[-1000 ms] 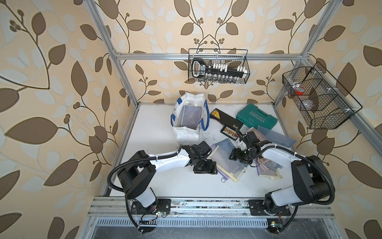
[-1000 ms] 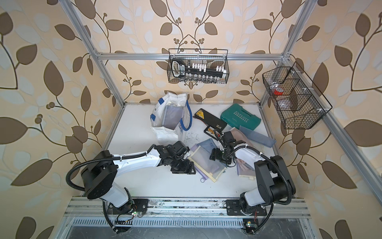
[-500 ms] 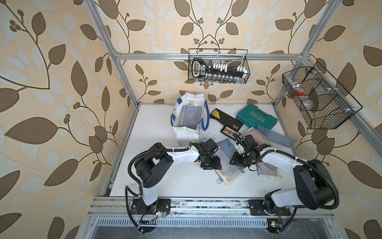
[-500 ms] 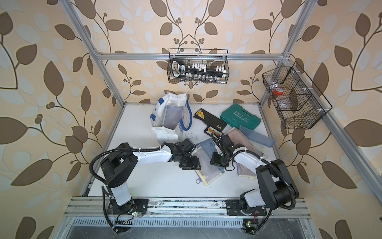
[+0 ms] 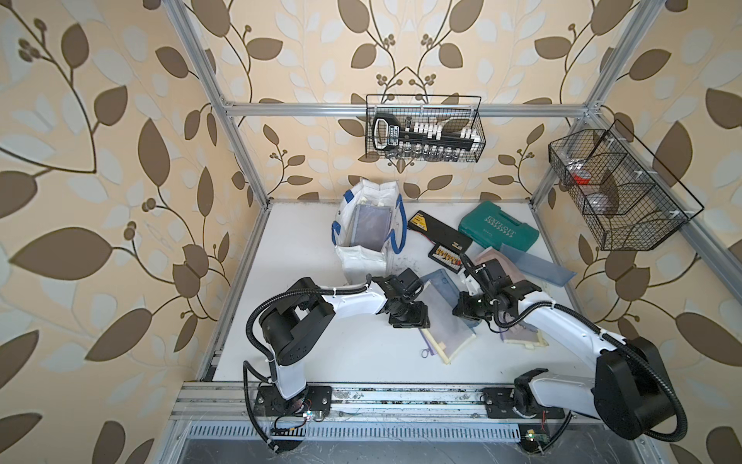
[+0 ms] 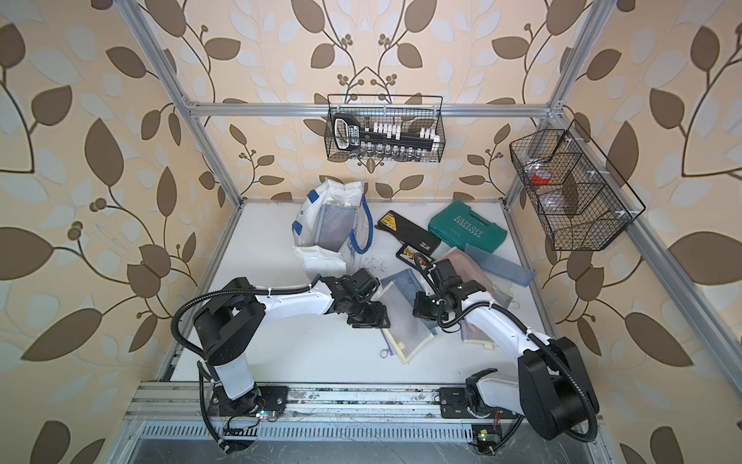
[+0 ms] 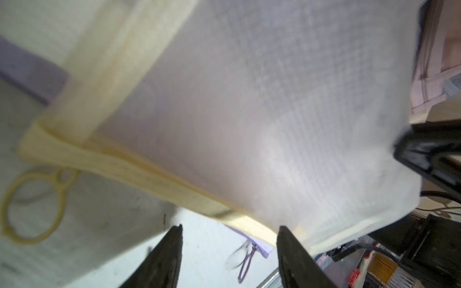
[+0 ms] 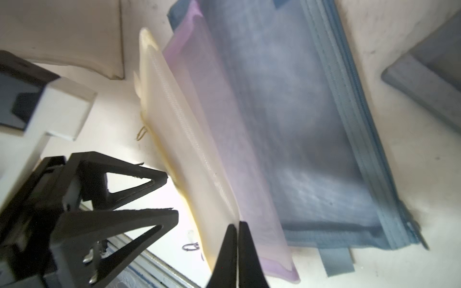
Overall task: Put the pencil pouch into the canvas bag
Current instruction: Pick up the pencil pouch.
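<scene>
Near the middle of the worktop (image 5: pixel 305 241), my right gripper (image 8: pixel 237 224) pinches one edge of the pencil pouch (image 5: pixel 443 321), while my left gripper (image 7: pixel 229 228) stands open just beside it. Behind, apart, the canvas bag (image 5: pixel 361 261) stands upright.

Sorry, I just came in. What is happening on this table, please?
Two robot arms work over a pile of mesh pouches on the table. The right end effector is shut on an edge of the cream mesh pouch, that edge raised off the purple pouch below. The left end effector is open at its other side. The canvas bag stands upright behind, one pouch already inside.
</scene>
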You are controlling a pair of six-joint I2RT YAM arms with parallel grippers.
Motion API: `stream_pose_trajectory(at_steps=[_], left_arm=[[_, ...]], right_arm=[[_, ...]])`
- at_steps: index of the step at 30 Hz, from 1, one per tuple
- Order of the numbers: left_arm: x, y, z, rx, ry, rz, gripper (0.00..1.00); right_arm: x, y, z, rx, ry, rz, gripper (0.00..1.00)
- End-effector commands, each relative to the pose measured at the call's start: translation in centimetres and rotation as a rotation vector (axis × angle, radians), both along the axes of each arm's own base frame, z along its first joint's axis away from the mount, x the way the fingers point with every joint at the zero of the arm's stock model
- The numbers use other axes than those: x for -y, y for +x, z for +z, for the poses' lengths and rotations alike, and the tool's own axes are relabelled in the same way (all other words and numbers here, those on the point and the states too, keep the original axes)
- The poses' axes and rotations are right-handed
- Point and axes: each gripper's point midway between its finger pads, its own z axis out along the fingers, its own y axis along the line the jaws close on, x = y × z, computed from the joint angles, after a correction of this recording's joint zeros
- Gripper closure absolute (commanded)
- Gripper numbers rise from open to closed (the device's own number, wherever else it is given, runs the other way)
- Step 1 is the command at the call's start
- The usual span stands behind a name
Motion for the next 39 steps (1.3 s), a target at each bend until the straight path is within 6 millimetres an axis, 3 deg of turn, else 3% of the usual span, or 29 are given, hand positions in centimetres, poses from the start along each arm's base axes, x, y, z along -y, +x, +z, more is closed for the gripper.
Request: stream_pose_trajectory(at_steps=[1, 6, 11, 20, 25, 30, 39], left_arm=[[-0.6, -0.4, 3.7, 0.069, -0.040, -0.026, 0.25], [-1.5, -1.4, 6.7, 0.105, -0.091, -0.036, 0.15], [-2.0, -1.6, 11.9, 0.200, -0.191, -0.038, 0.01], [-2.3, -0.8, 19.2, 0.338, -0.318, -0.039, 0.01], [-4.7, 1.5, 22.9, 0.344, -0.435, 0.049, 0.01], [-7.3, 3.6, 27.0, 0.478, -0.506, 0.123, 0.03], [-6.0, 7.5, 32.1, 0.641, -0.689, 0.231, 0.07]], right_arm=[[-0.2, 0.3, 3.0, 0.075, 0.017, 0.020, 1.00], [-0.4, 0.4, 6.0, 0.137, 0.043, 0.030, 1.00], [-1.7, 1.0, 10.7, 0.236, 0.169, 0.028, 1.00], [-3.3, 2.1, 19.9, 0.404, 0.317, 0.052, 1.00], [-4.1, 2.5, 25.6, 0.492, 0.400, 0.071, 1.00], [-4.7, 3.0, 29.8, 0.552, 0.462, 0.076, 1.00], [-6.5, 3.3, 34.2, 0.601, 0.606, 0.093, 1.00]])
